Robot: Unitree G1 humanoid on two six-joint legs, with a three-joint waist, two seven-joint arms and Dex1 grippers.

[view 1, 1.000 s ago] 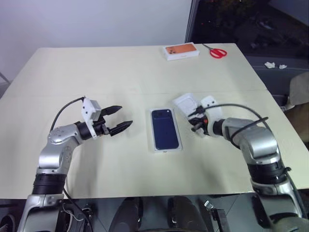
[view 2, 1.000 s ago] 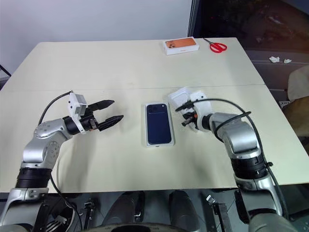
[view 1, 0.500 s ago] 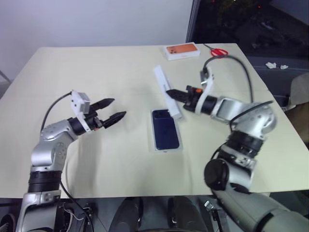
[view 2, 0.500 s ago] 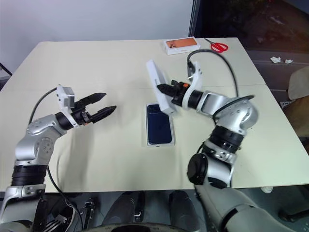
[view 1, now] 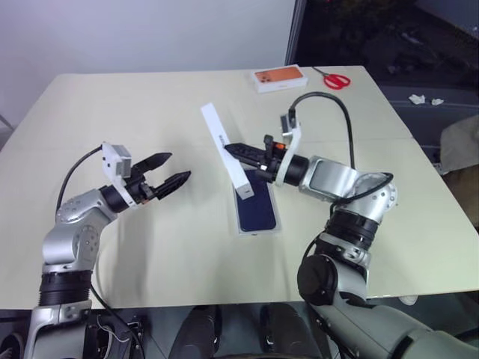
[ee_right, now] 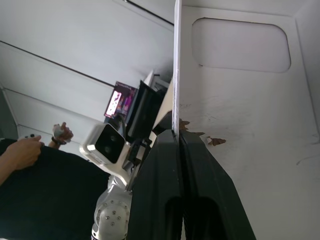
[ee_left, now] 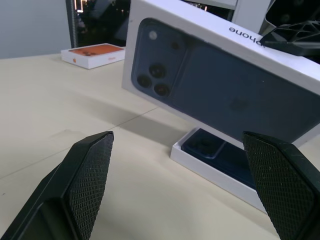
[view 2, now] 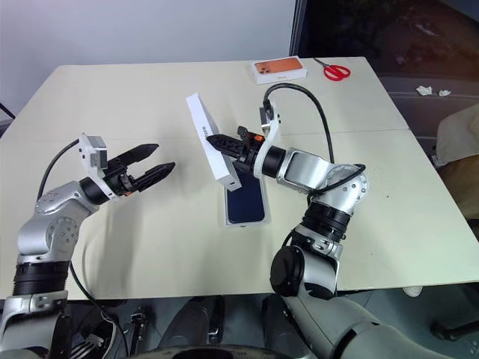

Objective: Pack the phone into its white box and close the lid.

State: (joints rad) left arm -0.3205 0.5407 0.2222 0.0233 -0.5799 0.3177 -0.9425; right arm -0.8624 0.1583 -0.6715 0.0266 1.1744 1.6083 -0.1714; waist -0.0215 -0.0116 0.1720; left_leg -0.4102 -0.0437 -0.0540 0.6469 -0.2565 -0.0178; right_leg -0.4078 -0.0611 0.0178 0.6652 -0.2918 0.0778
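One lid (view 2: 207,146) pinched by right end effector (view 2: 224,143), above phone (view 2: 246,200)

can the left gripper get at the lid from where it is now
Probably yes. The left gripper is open and points toward the lid, which the right gripper holds tilted on edge above the phone. Only bare table lies between them.

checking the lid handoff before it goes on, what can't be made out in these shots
- Far end of the phone and white box: head views, covered by the tilted lid.
- Lid's printed face: head views show just its white side; the left wrist view cuts off its near end.
- Small side lettering on the lid: too small in head views; left wrist view shows it.
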